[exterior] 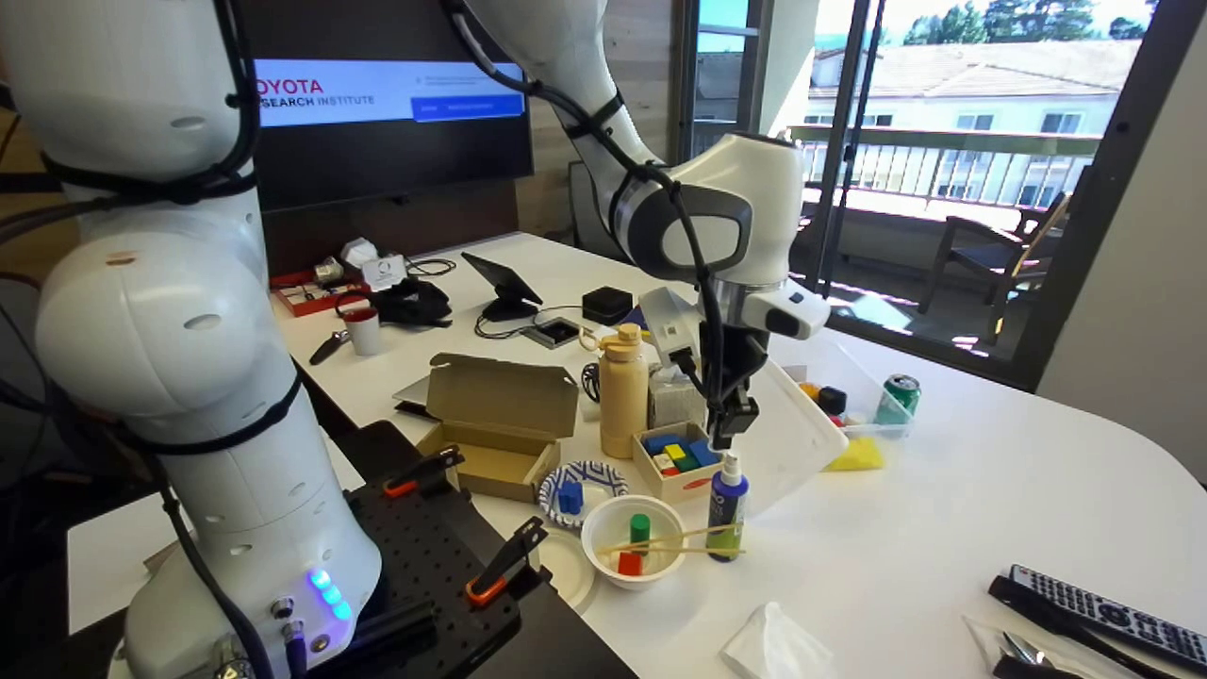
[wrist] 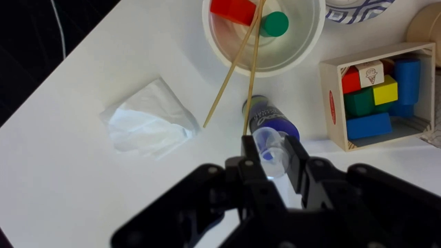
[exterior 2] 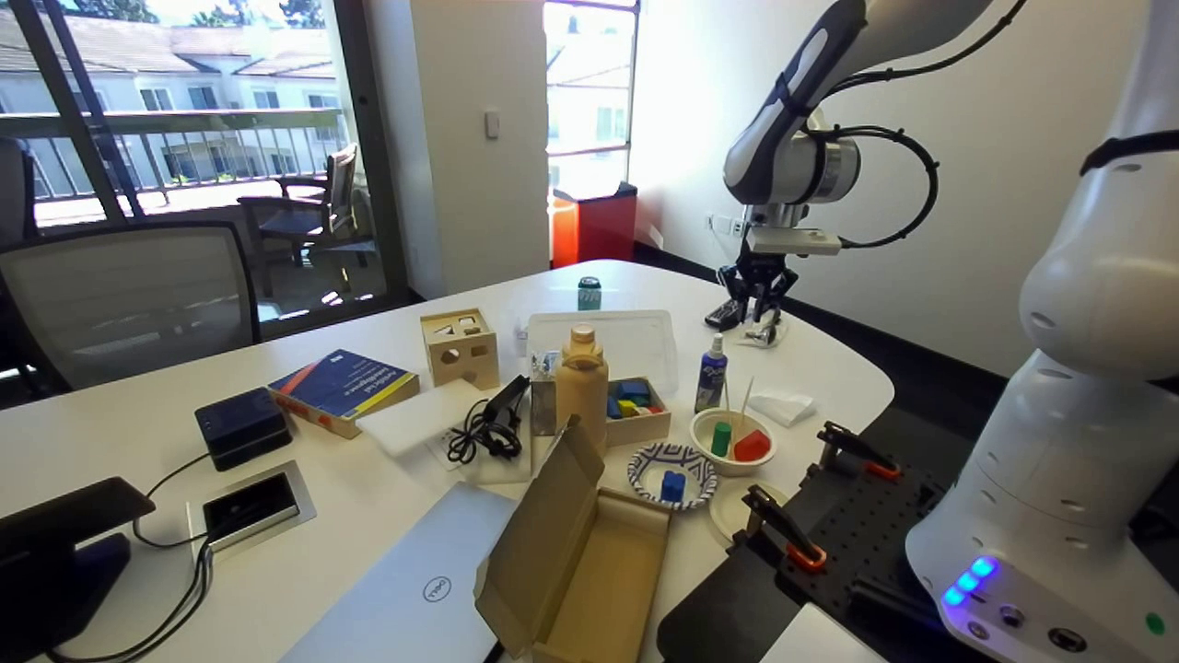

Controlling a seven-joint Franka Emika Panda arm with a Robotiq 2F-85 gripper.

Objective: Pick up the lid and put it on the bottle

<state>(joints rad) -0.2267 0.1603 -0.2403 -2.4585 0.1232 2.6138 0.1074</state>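
Observation:
The bottle is a small dark-blue spray bottle with a green lower part and a white nozzle, upright on the table in both exterior views (exterior: 726,509) (exterior 2: 710,382). It also shows in the wrist view (wrist: 275,119), partly behind the lid. The lid (wrist: 273,156) is a clear, see-through cap between my fingers. My gripper (wrist: 271,146) is shut on it. In an exterior view the gripper (exterior: 724,436) appears just above the nozzle; in an exterior view it (exterior 2: 757,308) appears above and to the right of the bottle. The lid is too small to make out clearly there.
A white bowl (wrist: 310,41) with blocks and two wooden sticks stands beside the bottle; the sticks reach toward it. A wooden box of blocks (wrist: 332,103), a tall tan bottle (exterior: 624,396) and a crumpled white napkin (wrist: 148,120) are near. A clear plastic container lid (exterior 2: 636,336) lies behind.

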